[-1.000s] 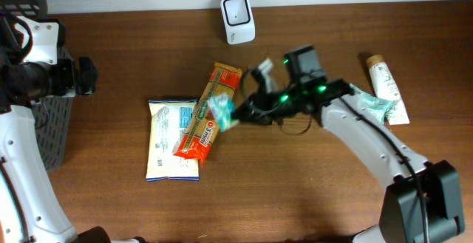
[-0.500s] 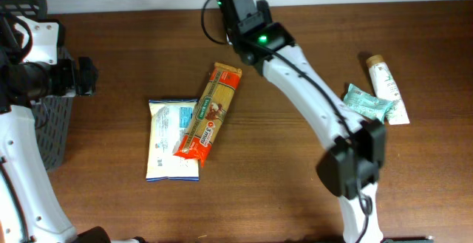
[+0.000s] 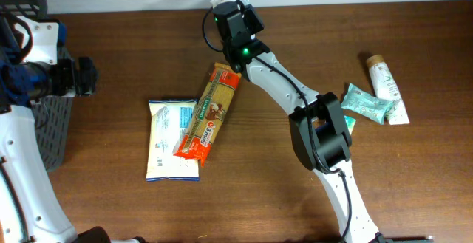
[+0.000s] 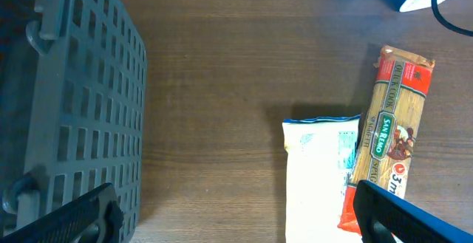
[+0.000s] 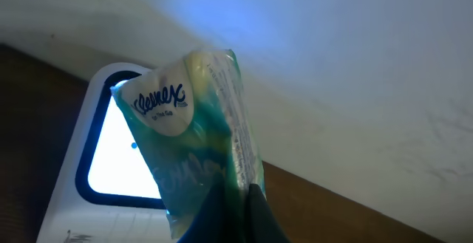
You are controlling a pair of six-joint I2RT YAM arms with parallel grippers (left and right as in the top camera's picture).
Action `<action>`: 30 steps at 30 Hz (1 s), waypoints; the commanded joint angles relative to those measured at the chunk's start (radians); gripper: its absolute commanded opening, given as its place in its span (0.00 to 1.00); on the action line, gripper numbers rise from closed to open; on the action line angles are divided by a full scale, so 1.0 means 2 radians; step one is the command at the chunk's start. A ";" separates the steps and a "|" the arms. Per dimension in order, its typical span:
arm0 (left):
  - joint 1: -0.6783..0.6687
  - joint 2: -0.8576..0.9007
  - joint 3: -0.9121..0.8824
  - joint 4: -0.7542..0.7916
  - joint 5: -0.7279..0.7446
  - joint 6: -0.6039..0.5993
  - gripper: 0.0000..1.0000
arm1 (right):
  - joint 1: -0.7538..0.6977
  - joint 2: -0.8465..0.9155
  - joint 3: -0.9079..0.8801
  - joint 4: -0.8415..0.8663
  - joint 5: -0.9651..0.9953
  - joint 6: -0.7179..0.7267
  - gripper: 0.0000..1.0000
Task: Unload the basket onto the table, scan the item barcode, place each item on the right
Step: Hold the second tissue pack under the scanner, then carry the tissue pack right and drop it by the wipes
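My right gripper (image 5: 236, 199) is shut on a green and white Kleenex tissue pack (image 5: 196, 117), pinching its lower edge. The pack stands upright just in front of the white barcode scanner (image 5: 103, 165), whose window glows bright. From overhead, the right gripper (image 3: 230, 10) sits at the table's back edge and covers the scanner; the pack is hidden under it. My left gripper (image 4: 236, 224) is open and holds nothing; it hovers between the grey basket (image 4: 74, 95) and the white packet (image 4: 318, 176).
A spaghetti pack (image 3: 209, 110) lies partly over the white packet (image 3: 171, 139) mid-table. A second teal tissue pack (image 3: 367, 103) and a white tube (image 3: 386, 86) lie at the right. The grey basket (image 3: 44, 132) stands at the left edge.
My right arm swung from mid-table up to the scanner at the back, carrying the tissue pack, and is still moving slowly there. The left arm has not moved.
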 commanded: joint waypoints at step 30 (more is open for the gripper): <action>0.002 0.002 0.002 -0.001 0.005 0.006 0.99 | -0.219 -0.268 -0.242 -0.537 -0.258 0.357 0.04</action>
